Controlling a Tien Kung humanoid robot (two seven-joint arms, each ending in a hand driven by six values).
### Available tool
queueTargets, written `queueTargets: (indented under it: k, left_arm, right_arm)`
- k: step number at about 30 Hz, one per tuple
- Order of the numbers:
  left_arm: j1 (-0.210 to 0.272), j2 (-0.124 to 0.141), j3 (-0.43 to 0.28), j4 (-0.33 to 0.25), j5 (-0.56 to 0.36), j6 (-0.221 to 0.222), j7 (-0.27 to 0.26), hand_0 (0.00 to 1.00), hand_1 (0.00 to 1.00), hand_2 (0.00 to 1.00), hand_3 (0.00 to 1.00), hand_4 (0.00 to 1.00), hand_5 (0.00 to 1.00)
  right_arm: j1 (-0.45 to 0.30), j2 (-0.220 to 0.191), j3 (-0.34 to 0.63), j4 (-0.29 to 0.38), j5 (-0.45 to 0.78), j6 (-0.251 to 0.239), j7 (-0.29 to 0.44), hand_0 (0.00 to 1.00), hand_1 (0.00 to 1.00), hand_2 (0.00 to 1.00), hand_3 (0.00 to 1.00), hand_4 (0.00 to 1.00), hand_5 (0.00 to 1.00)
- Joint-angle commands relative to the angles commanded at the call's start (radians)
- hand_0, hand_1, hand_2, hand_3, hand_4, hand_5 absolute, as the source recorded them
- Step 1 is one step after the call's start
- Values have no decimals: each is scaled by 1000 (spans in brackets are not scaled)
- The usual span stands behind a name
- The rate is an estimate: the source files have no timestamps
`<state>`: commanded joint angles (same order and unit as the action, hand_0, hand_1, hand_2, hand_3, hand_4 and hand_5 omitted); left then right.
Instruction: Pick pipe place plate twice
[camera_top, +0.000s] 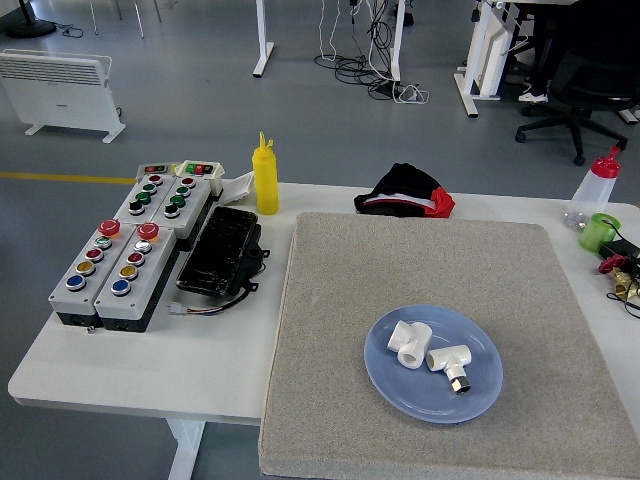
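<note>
A blue plate is seen on a grey mat that covers the right part of the white table. Two white pipe fittings are found on the plate, touching each other: an elbow toward the left and a tee just right of it (a metal threaded end shows at the tee's lower tip). Both lie inside the rim.

Neither robot hand is in view, so whether the fingers are apart or together cannot be told.

To the left of the mat, button boxes with coloured buttons are set in two pairs, and a black device lies just beside them. A yellow squeeze bottle stands upright behind these, near the far edge. A black and red cloth is bunched at the mat's far edge. At the far right, a clear bottle with a red cap and a green cup are placed near each other.
</note>
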<state>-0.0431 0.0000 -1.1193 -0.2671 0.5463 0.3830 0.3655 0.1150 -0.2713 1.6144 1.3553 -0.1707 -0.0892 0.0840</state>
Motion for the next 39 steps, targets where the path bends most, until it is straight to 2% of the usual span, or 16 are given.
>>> queueTargets:
  k: [2, 7, 8, 25, 33, 39]
  left_arm:
    - [-1, 0, 0, 0, 0, -1, 0, 597, 578, 675, 688, 522, 998]
    - [-3, 0, 4, 1, -4, -1, -3, 597, 578, 675, 688, 522, 998]
    - [-4, 0, 5, 1, -4, -1, -4, 597, 578, 675, 689, 522, 998]
    - [-14, 0, 0, -1, 4, 2, 7, 597, 579, 677, 692, 518, 998]
    - [-22, 0, 8, 0, -6, -2, 5, 597, 582, 676, 693, 518, 998]
    - [-34, 0, 33, 4, -47, -6, -12, 596, 582, 676, 693, 518, 998]
  right_arm:
    - [-1, 1, 0, -2, -7, 1, -2, 905, 839, 906, 859, 605, 506]
    - [-3, 3, 4, -3, -22, 4, -12, 905, 839, 906, 859, 605, 506]
    - [-3, 3, 5, -3, -24, 5, -15, 958, 870, 945, 881, 607, 539]
    - [-3, 17, 9, -12, -34, -11, -22, 972, 881, 961, 910, 601, 543]
    - [1, 18, 9, -13, -24, -10, -21, 950, 870, 958, 902, 610, 591]
    - [13, 18, 7, -12, -16, -3, -13, 943, 865, 956, 905, 611, 593]
